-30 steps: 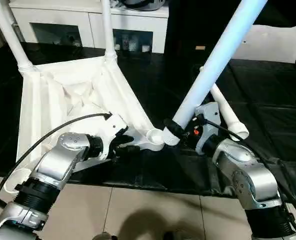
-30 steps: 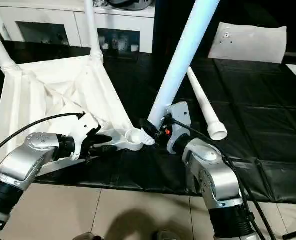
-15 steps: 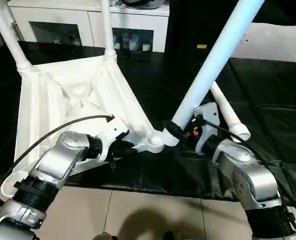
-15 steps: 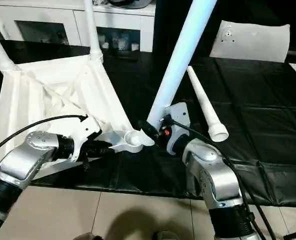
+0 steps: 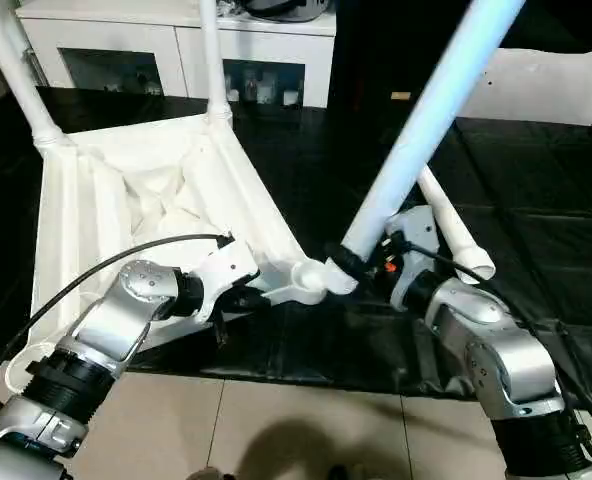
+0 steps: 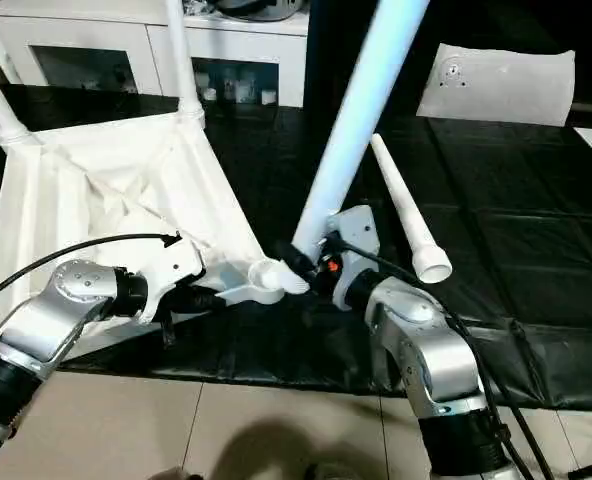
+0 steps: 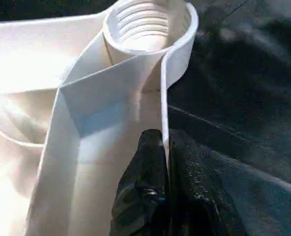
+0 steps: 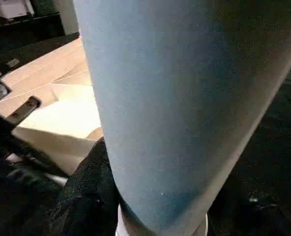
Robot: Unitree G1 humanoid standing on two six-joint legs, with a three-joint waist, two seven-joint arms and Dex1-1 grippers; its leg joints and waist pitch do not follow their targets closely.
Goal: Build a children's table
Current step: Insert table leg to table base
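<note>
Left end effector (image 7: 164,147) since clamped on table rim (image 7: 163,98), apparently

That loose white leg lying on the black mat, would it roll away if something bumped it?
Probably. The loose leg is round and smooth, so a nudge could roll it. Its taper would likely curve its path. It looks like hollow plastic, so probably light and stiff.

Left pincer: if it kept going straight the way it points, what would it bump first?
Probably the round threaded socket at the tabletop's corner; the left pincer, pinching the rim, points along it.
</note>
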